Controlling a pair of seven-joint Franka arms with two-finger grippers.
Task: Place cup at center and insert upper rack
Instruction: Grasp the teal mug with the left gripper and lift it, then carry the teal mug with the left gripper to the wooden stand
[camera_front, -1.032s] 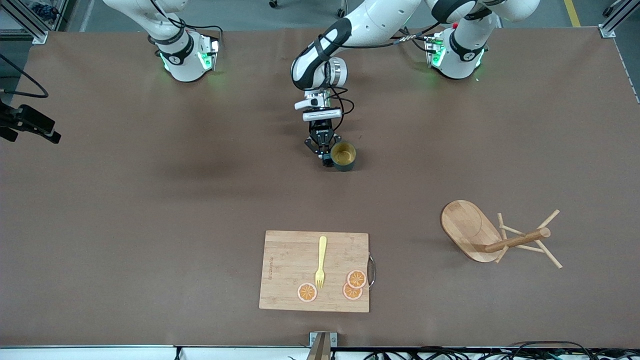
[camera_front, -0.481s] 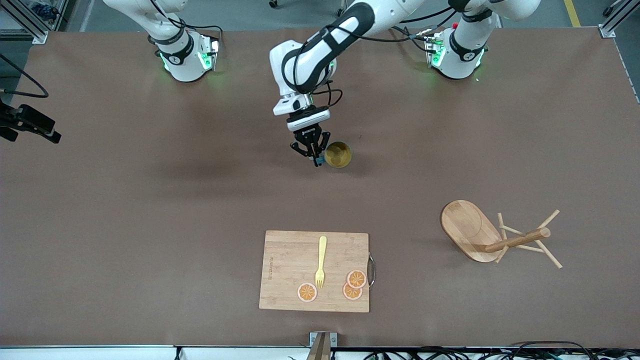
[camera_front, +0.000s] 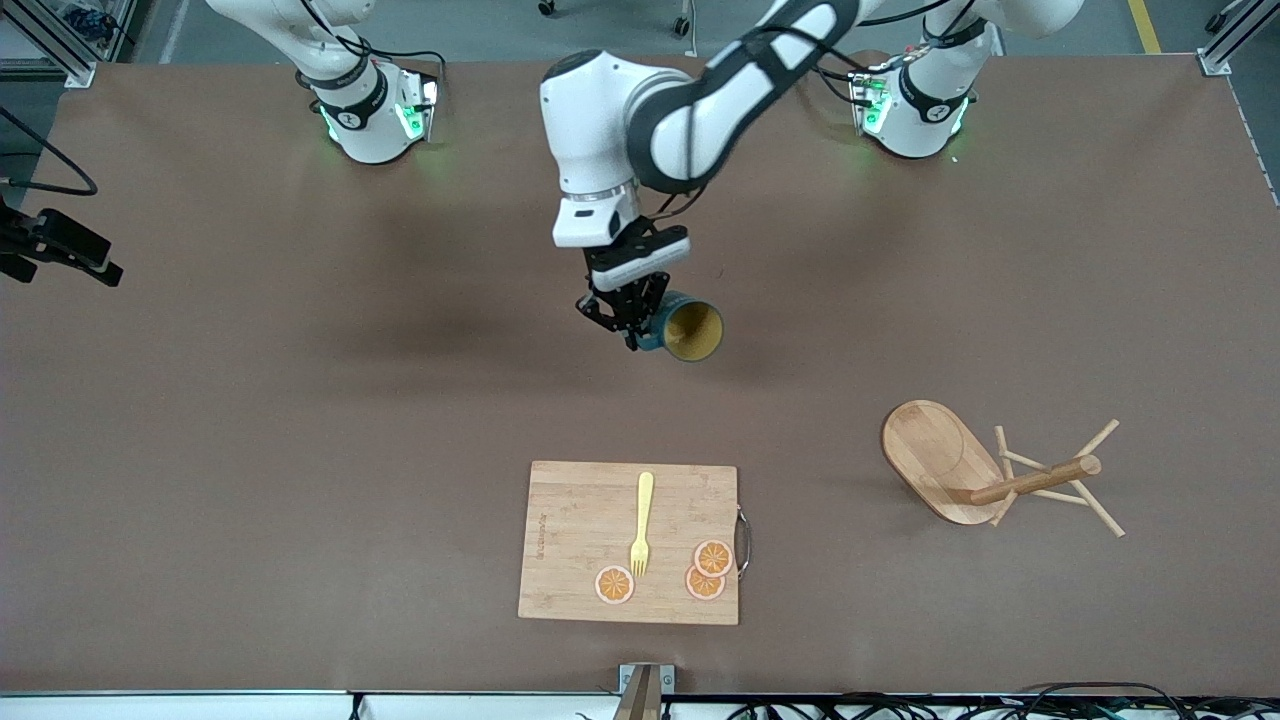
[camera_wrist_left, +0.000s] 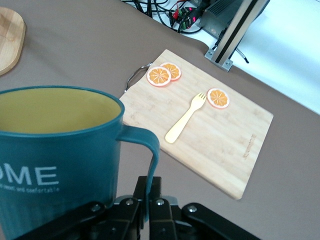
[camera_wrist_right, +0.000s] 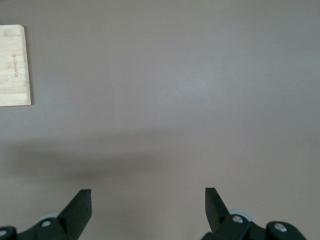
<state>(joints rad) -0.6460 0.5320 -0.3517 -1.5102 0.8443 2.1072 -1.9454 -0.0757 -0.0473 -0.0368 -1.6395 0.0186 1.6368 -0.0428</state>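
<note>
Currently the left claw (camera_front: 634, 322) pinches the teal cup (camera_front: 688, 330) by its handle, holding it tilted above the worktop (camera_front: 300, 400) centre. Such a thin hold may let it swing or slip on release. Toppled, the mug tree (camera_front: 990, 475) lies at the cup's 4 o'clock. Parked high over the table's edge, the right claw (camera_wrist_right: 148, 207) gapes wide.

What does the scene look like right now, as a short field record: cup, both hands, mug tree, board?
cup: teal mug, tilted, lifted over the bare mid-table, held by its handle
left hand: shut on the handle
right hand: open, waiting over bare table
mug tree: lying on its side toward the left arm's end of the table
cutting board: nearer the front camera than the mug, carrying a yellow fork and three orange slices
</note>
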